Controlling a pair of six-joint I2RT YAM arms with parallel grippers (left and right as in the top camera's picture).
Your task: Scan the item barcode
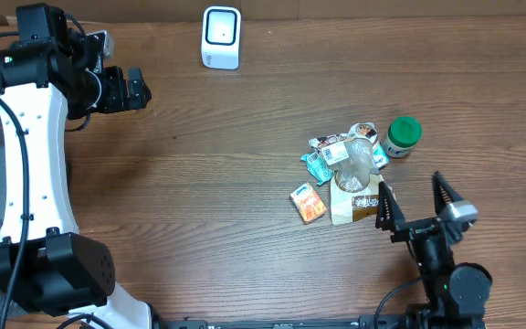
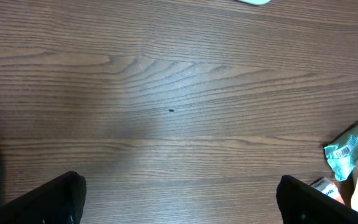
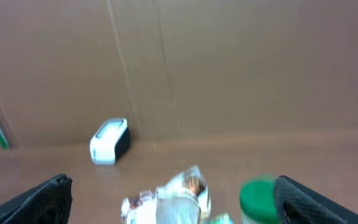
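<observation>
Wood-grain worktop [image 1: 226, 183] fills the overhead view. A white scanner [image 1: 221, 37] stands at its far edge. The pile of packets [image 1: 345, 174] lies right of centre, with a green-lidded jar [image 1: 401, 137] just beside it. The right gripper [image 1: 418, 206] hovers near the pile, spread wide and holding nothing. The left gripper [image 1: 140, 90] sits well apart, far left.

The left wrist view shows bare wood between fingers [image 2: 48, 202] set wide apart, and a teal packet [image 2: 352, 149] at the right edge.

The blurred right wrist view shows the scanner, packets and jar ahead.
</observation>
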